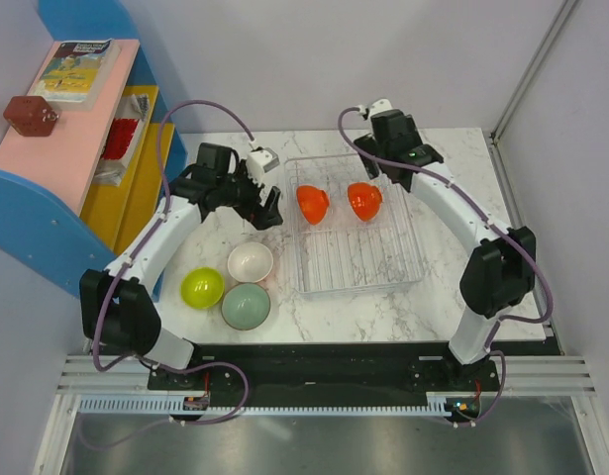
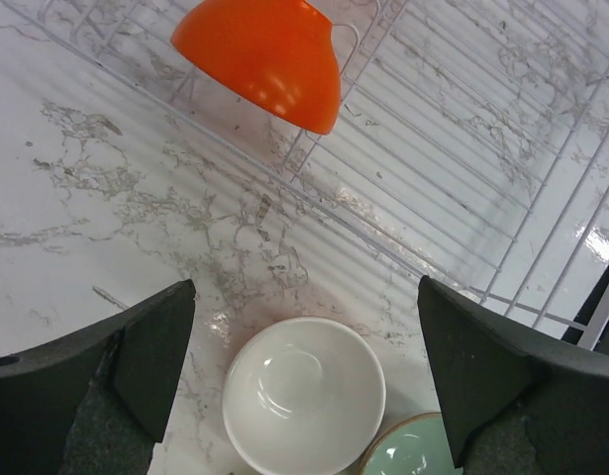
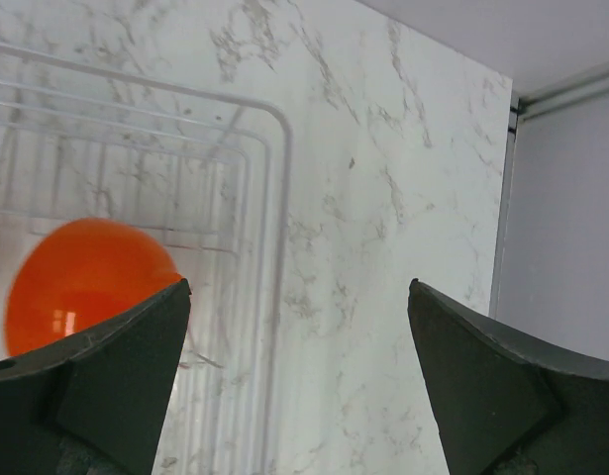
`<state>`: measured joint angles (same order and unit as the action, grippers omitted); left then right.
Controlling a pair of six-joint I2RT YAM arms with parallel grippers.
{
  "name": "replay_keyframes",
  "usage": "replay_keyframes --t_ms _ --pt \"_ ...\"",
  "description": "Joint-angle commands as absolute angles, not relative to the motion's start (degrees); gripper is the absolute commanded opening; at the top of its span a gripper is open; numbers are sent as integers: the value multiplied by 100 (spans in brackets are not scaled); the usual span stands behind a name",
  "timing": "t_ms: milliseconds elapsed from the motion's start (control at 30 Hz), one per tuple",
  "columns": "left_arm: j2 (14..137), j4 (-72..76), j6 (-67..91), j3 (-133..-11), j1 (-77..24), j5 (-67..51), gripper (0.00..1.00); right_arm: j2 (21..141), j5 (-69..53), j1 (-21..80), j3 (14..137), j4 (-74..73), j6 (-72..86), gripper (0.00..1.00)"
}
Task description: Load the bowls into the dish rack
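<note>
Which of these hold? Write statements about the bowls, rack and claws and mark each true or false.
1. Two glossy red-orange round bowls lie in the clear ribbed plastic dish rack. True.
2. The lime-yellow glossy bowl is in the rack. False: it sits on the marble table, left of the rack.
3. The left claw is shut on the white-inside bowl. False: it is open and empty; that bowl rests on the table.
4. The right claw is open. True.
</note>
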<state>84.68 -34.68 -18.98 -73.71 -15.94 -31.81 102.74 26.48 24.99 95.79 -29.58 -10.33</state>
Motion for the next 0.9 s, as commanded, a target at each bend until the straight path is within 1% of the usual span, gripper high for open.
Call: replay_keyframes --t_ms 0,133,267,367,533,867 --pt "9043 -3393 -1846 -8102 -1731 -2506 100 10099 1917 1935 9229 -3024 -1178 98" --pt "9947 -3419 -1942 -9112 -1758 -1979 100 10318 1363 1548 9500 -3006 -1230 98" --pt "10791 -3673 -2082 -10385 -1819 -1539 100 10721 968 1398 9904 -3006 -1195 98" --pt "11372 -3893 -2136 -11054 -1837 -1346 100 11029 774 1318 10186 -3006 -1187 98" --pt "12101 -4016 -2241 -11575 -1863 -1152 100 11539 563 1213 10555 -2962 -1081 98" --pt "12796 -4096 -2496 -12268 -1907 -616 100 12102 562 1178 11082 -2804 -976 98"
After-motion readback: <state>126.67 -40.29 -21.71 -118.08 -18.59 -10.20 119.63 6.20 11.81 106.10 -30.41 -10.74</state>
